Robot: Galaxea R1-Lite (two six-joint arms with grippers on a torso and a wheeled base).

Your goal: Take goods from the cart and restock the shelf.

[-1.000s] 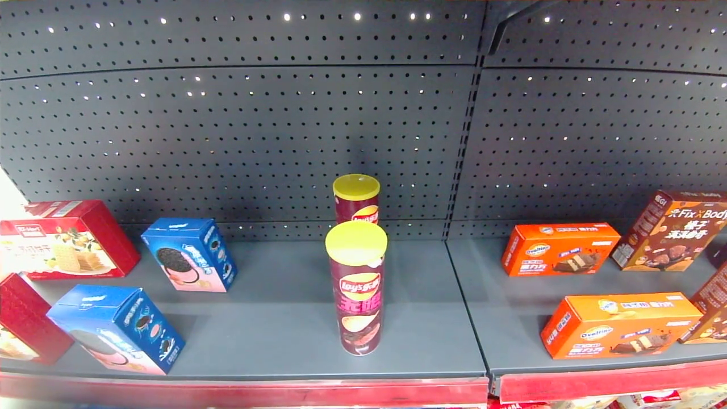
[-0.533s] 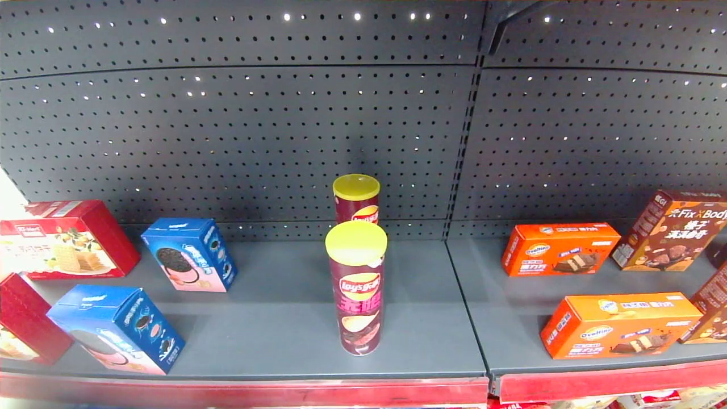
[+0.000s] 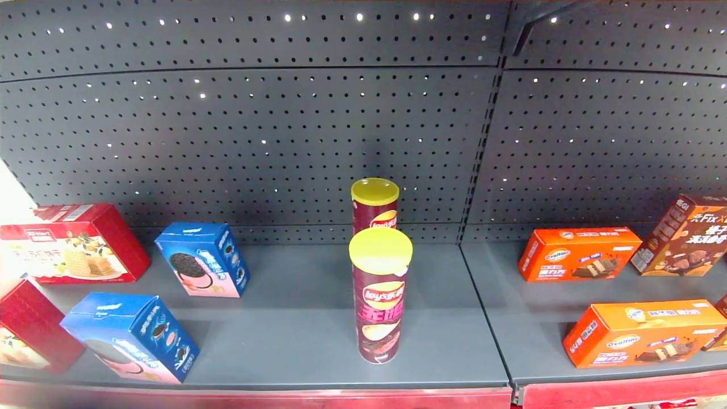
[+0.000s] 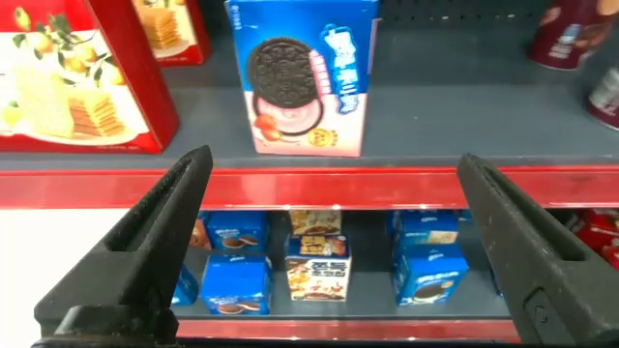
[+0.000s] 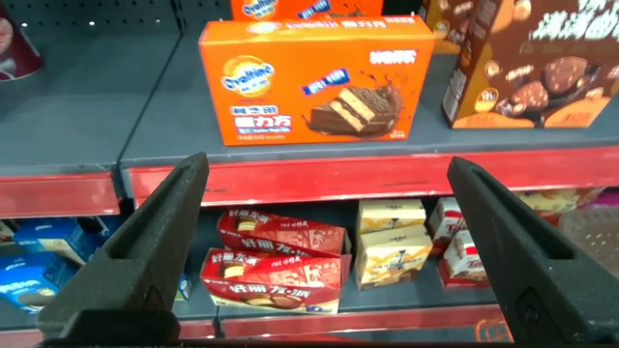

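Head view: front chip can point(image 3: 379, 307) and rear chip can point(image 3: 375, 207) stand upright mid-shelf point(image 3: 284, 329). Wrist views: left gripper point(image 4: 334, 159) and right gripper point(image 5: 329, 162) face the shelf edge, jaws wide open, empty. Lower-shelf boxes point(image 4: 319, 266) sit beneath.

I make out a round logo with lettering beneath it on the front chip can point(image 3: 379, 318), and the same logo on the rear can point(image 3: 375, 213). An oval logo marks each orange box point(image 3: 579, 254) point(image 3: 644, 334). Large lettering crosses the brown box point(image 3: 684, 236).
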